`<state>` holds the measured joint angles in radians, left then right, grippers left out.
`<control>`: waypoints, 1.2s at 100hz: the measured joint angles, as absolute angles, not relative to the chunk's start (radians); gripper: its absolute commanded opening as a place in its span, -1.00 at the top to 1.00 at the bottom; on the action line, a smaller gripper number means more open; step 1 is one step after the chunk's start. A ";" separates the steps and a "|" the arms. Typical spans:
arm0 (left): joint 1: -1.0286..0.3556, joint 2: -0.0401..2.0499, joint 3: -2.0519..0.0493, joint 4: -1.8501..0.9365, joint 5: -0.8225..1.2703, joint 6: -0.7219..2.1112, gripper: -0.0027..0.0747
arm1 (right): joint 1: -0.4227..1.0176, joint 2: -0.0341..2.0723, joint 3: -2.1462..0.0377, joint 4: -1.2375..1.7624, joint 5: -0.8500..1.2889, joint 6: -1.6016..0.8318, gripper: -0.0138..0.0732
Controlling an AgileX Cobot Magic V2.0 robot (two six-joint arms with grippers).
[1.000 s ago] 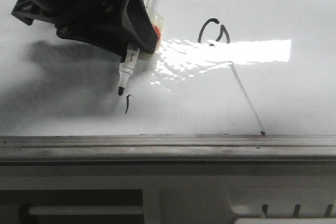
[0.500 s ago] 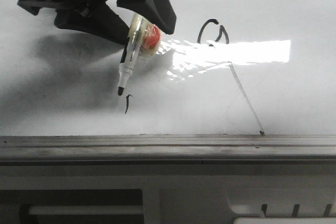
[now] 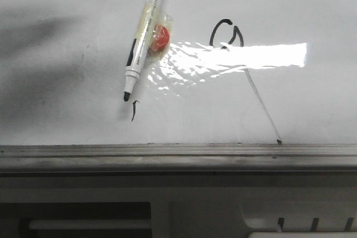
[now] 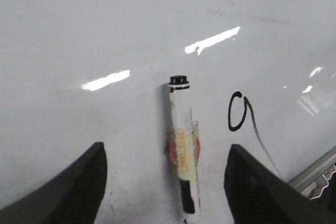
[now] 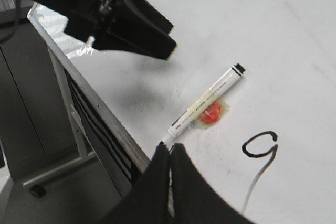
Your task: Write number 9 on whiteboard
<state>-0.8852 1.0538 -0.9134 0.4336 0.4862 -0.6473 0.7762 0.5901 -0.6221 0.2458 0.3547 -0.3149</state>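
One figure is on the whiteboard: the number 9, a small open loop with a long, fainter tail slanting down to the grey rail at the board's lower edge. I judge the writing done. The marker lies flat on the board, uncapped tip toward the rail, just above a short black tick. Something red taped to its barrel may be what keeps it from rolling, though I can't say for sure.

From the left wrist camera, my left gripper hangs over the marker with its fingers spread wide and empty; the marker lies between them, touching neither. The 9 sits just beside the marker, nearer the other finger.

My right gripper has its jaws pressed together with nothing between them. In that view, the marker's tip lies close by its fingertips, the 9 somewhat farther off.
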 measured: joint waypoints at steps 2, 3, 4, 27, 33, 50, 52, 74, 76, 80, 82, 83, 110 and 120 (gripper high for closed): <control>-0.885 1.032 -0.899 0.443 0.491 -0.647 0.15 | 0.776 0.579 -0.620 0.236 0.363 -0.315 0.84; -0.885 1.017 -0.888 0.446 0.496 -0.647 0.20 | 0.776 0.576 -0.618 0.234 0.372 -0.315 0.84; -0.885 1.009 -0.883 0.452 0.498 -0.647 0.23 | 0.776 0.567 -0.618 0.229 0.376 -0.315 0.84; -0.887 0.703 -0.653 0.449 0.532 -0.647 0.98 | 0.776 0.342 -0.487 0.153 0.431 -0.315 0.84; -0.887 0.624 -0.614 0.437 0.532 -0.647 0.98 | 0.776 0.283 -0.443 0.144 0.455 -0.315 0.84; -0.887 0.426 -0.560 0.421 0.559 -0.647 0.98 | 0.776 0.153 -0.384 0.150 0.547 -0.315 0.84; -0.887 0.409 -0.558 0.421 0.566 -0.647 0.98 | 0.776 0.147 -0.383 0.152 0.555 -0.315 0.84; -0.887 0.310 -0.558 0.426 0.579 -0.647 0.98 | 0.776 0.126 -0.382 0.156 0.580 -0.315 0.84; -0.887 0.308 -0.558 0.426 0.579 -0.647 0.98 | 0.776 0.126 -0.382 0.156 0.580 -0.315 0.84; -0.887 0.308 -0.558 0.427 0.580 -0.647 0.98 | 0.776 0.126 -0.382 0.156 0.582 -0.315 0.84; -0.887 0.308 -0.558 0.427 0.580 -0.647 0.98 | 0.776 0.126 -0.382 0.156 0.582 -0.315 0.84; -0.887 0.308 -0.558 0.427 0.580 -0.647 0.98 | 0.776 0.126 -0.382 0.156 0.582 -0.315 0.84; -0.887 0.308 -0.554 0.427 0.580 -0.647 0.98 | 0.776 0.126 -0.382 0.156 0.582 -0.315 0.84; -0.887 0.308 -0.549 0.427 0.580 -0.647 0.98 | 0.776 0.126 -0.382 0.156 0.582 -0.315 0.84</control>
